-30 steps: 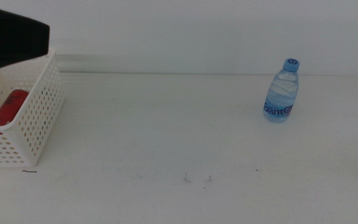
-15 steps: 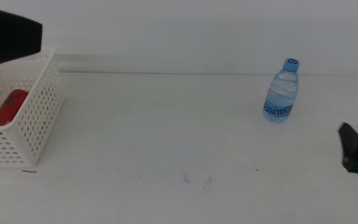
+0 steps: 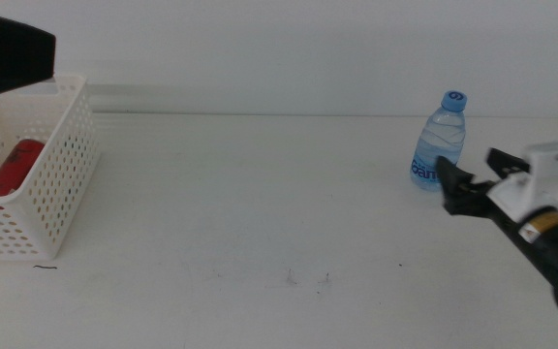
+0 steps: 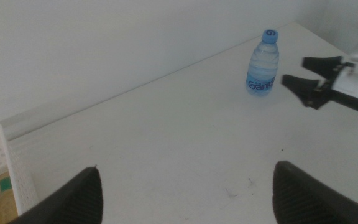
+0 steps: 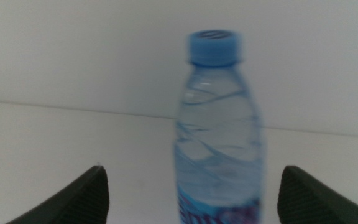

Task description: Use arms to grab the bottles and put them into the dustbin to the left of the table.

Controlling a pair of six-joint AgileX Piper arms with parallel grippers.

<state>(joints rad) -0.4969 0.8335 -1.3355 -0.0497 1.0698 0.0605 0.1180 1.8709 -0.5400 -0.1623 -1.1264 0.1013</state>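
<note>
Right end effector [image 3: 473,174]: reaching in from the right edge, jaws spread wide and holding nothing, tips just beside the water bottle.
Water bottle [image 3: 441,142]: upright on the desk toward the far right, blue cap on; in the right wrist view it stands centred between the two jaws, not yet touched.
Desk [image 3: 260,204]: white, bare across its whole middle; a few dark specks near the front.
Dustbin [image 3: 58,194]: at the left edge, perforated white walls; a red can [image 3: 13,167] lies inside, and the left wrist view shows a yellow tea bottle [image 4: 4,202] in there too.
Left end effector [image 4: 185,186]: raised over the dustbin side, jaws released and empty, waiting.
Risk: one jaw tip could nudge the light bottle and tip or roll it toward the right desk edge, which is close; a closure too high near the cap may squeeze it out.
Open room: wide clear run leftward to the dustbin; the parked left arm above it is the one thing to crowd the drop.
</note>
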